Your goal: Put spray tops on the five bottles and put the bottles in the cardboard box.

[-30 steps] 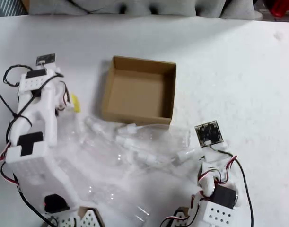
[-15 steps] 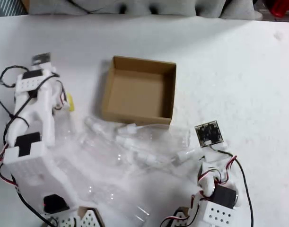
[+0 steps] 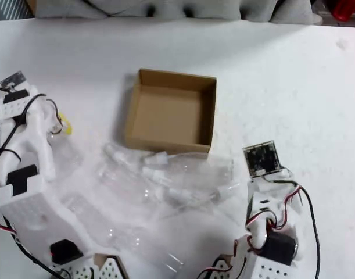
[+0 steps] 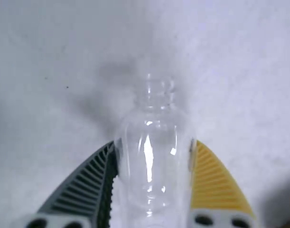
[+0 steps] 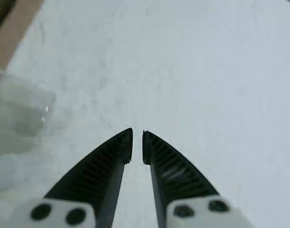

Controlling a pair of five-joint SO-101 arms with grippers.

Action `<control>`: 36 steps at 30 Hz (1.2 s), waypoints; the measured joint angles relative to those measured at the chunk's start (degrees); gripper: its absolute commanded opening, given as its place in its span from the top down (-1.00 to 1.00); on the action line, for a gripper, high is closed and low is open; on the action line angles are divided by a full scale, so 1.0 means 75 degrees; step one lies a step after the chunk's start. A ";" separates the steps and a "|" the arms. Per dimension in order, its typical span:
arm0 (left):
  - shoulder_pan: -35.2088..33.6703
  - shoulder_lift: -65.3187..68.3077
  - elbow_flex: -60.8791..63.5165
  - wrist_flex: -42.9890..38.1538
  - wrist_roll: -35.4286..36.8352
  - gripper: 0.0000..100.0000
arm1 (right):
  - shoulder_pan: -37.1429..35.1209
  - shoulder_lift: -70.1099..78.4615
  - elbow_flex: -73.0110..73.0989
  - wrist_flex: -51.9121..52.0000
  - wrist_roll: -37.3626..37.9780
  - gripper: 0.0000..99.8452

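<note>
My left gripper is shut on a clear, capless bottle, its grey and yellow fingers pressing the body below the threaded neck. In the high view this gripper is at the table's left side, left of the cardboard box, which is open with nothing inside. Several clear bottles and white spray tops lie in a heap just in front of the box. My right gripper is shut on nothing above bare table, right of the heap. One clear bottle lies beside it.
The right arm stands at the front right, the left arm's base at the front left. A corner of the box edges into the right wrist view. White table stretches to the right of and behind the box.
The left arm has swung to the left, away from the box, with the bottle in its gripper. The right arm has drawn back slightly, away from the heap.
</note>
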State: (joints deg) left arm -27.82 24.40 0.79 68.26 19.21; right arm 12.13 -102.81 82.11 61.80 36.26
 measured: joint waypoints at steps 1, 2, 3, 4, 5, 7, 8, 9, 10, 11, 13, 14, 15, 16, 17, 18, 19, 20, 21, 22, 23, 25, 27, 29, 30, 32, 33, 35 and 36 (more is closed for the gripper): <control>0.0000 0.0000 0.0000 0.0000 0.0000 0.96 | -0.0258 -0.0012 -0.0234 0.0117 0.0023 0.97; 0.0000 0.0000 0.0000 0.0000 0.0000 0.96 | -0.0504 -0.0047 -0.0457 0.0234 0.0023 0.97; 0.0000 0.0000 0.0000 0.0000 0.0000 0.96 | -0.0750 -0.0047 -0.0656 0.0305 0.0023 0.97; 0.0000 0.0000 0.0000 0.0000 0.0000 0.96 | -0.0938 0.0047 -0.0856 0.0316 0.0023 0.97; 0.0000 0.0000 0.0000 0.0000 0.0000 0.96 | -0.1137 0.0176 -0.1043 0.0316 0.0023 0.97; 0.0000 0.0000 0.0000 0.0000 0.0000 0.96 | -0.1477 0.0598 -0.1465 0.0316 0.0023 0.96; 0.0000 0.0000 0.0000 0.0000 0.0000 0.96 | -0.1653 0.0879 -0.1723 0.0316 0.0023 0.96; 0.0000 0.0000 0.0000 0.0000 0.0000 0.96 | -0.1817 0.1207 -0.1981 0.0316 0.0000 0.96; 0.0000 0.0000 0.0000 0.0000 0.0000 0.96 | -0.2028 0.1606 -0.2239 0.0328 -0.0023 0.96; 0.0000 0.0000 0.0000 0.0000 0.0000 0.96 | -0.2321 0.1969 -0.2497 0.0387 -0.0047 0.96; 0.0000 0.0000 0.0000 0.0000 0.0000 0.96 | -0.2977 0.2813 -0.2966 0.0551 -0.0035 0.96; 0.0000 0.0000 0.0000 0.0000 0.0000 0.96 | -0.3305 0.3235 -0.3177 0.0668 -0.0047 0.96; 0.0000 0.0000 0.0000 0.0000 0.0000 0.96 | -0.3669 0.3704 -0.3376 0.0785 -0.0047 0.96; 0.0000 0.0000 0.0000 0.0000 0.0000 0.96 | -0.4044 0.4149 -0.3587 0.0926 -0.0059 0.96; 0.0000 0.0000 0.0000 0.0000 0.0000 0.96 | -0.4442 0.4642 -0.3810 0.1055 -0.0059 0.96; 0.0000 0.0000 0.0000 0.0000 0.0000 0.96 | -0.4806 0.5075 -0.4056 0.1184 -0.0059 0.94; 0.0000 0.0000 0.0000 0.0000 0.0000 0.96 | -0.5134 0.5474 -0.4290 0.1301 -0.0059 0.89; 0.0000 0.0000 0.0000 0.0000 0.0000 0.96 | -0.5415 0.5896 -0.4513 0.1395 -0.0059 0.84; 0.0000 0.0000 0.0000 0.0000 0.0000 0.96 | -0.5662 0.6283 -0.4747 0.1489 -0.0059 0.80; 0.0000 0.0000 0.0000 0.0000 0.0000 0.96 | -0.5896 0.6658 -0.4947 0.1547 -0.0059 0.77; 0.0000 0.0000 0.0000 0.0000 -0.0012 0.96 | -0.6084 0.7045 -0.5134 0.1571 -0.0059 0.76; 0.0000 0.0000 0.0000 0.0000 -0.0012 0.96 | -0.6494 0.7725 -0.5368 0.1571 -0.0070 0.81; 0.0000 0.0000 0.0000 0.0000 -0.0012 0.96 | -0.6974 0.8322 -0.5486 0.1547 0.0281 0.88; 0.0000 0.0000 0.0000 0.0000 -0.0012 0.96 | -0.7361 0.8826 -0.5497 0.1395 0.0809 0.90; 0.0000 0.0000 0.0000 0.0000 -0.0012 0.96 | -0.7455 0.9049 -0.5509 0.1289 0.1055 0.88; 0.0000 0.0000 0.0000 0.0000 -0.0012 0.96 | -0.7502 0.9495 -0.5509 0.1008 0.1453 0.82; 0.0000 0.0000 0.0000 0.0000 -0.0012 0.96 | -0.7478 0.9705 -0.5509 0.0879 0.1618 0.80; 0.0000 0.0000 0.0000 -0.0152 -0.0012 0.96 | -0.7467 1.0092 -0.5509 0.0668 0.2028 0.77; 0.0000 0.0000 0.0000 -0.0246 -0.0012 0.96 | -0.7467 1.0303 -0.5509 0.0563 0.2239 0.78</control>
State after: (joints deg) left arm -27.82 24.40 0.79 66.42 19.12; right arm -43.87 -25.54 40.79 66.02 53.05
